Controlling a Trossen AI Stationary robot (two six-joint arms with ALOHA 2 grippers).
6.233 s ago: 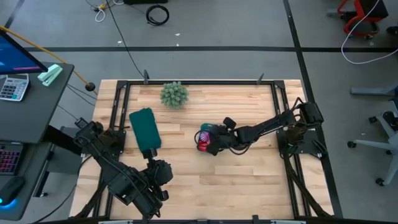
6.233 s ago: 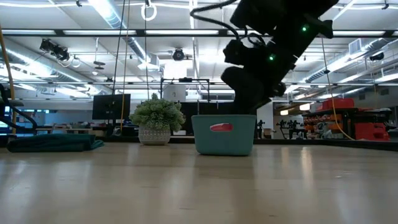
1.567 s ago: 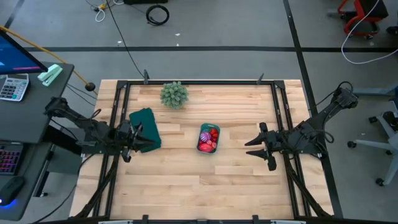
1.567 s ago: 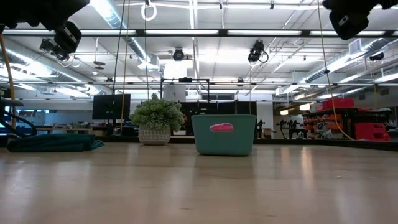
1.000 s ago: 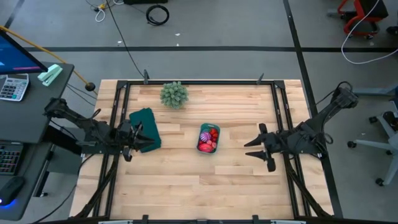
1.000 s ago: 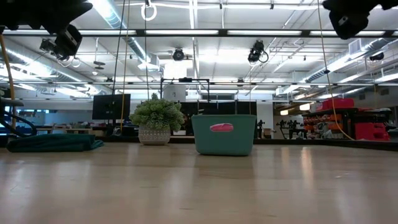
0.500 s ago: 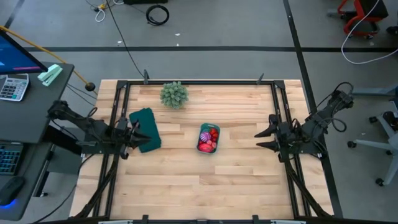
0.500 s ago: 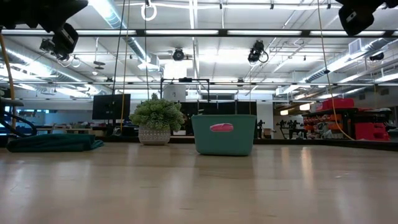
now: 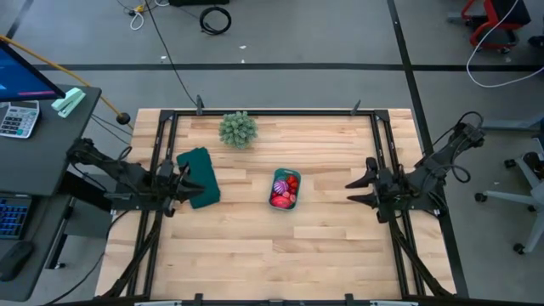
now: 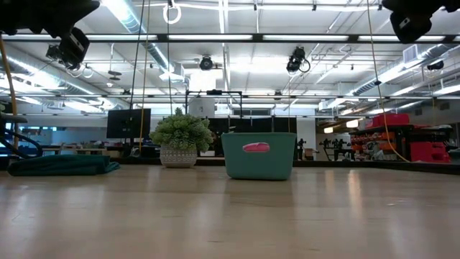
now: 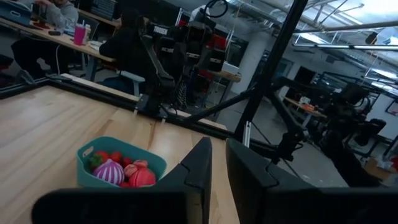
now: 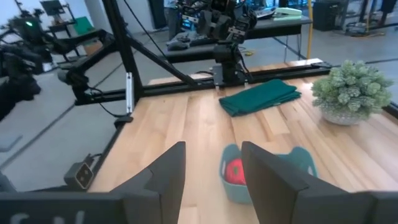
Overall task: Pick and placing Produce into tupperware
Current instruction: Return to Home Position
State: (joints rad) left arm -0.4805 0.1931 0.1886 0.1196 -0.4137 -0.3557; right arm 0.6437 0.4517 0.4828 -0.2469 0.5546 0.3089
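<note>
looks like the homing step — sorting seems done. the produce (image 9: 284,192) lies in the tupperware (image 10: 259,164), mid tabletop (image 9: 255,246). left pincer (image 9: 185,178) narrowly parted, right pincer (image 9: 358,182) spread, both empty at the side edges. next: just settle clear. the low view hides the tupperware's contents — the high view shows them.

A pale wooden surface (image 9: 272,255) is set on a grey floor (image 9: 297,34) crossed by dark lines (image 9: 255,66). A dark desk (image 9: 51,144) is placed beside its left edge, and a coiled black cable (image 9: 215,19) is seen on the floor. Long ceiling lights (image 10: 237,37) are seen overhead.
</note>
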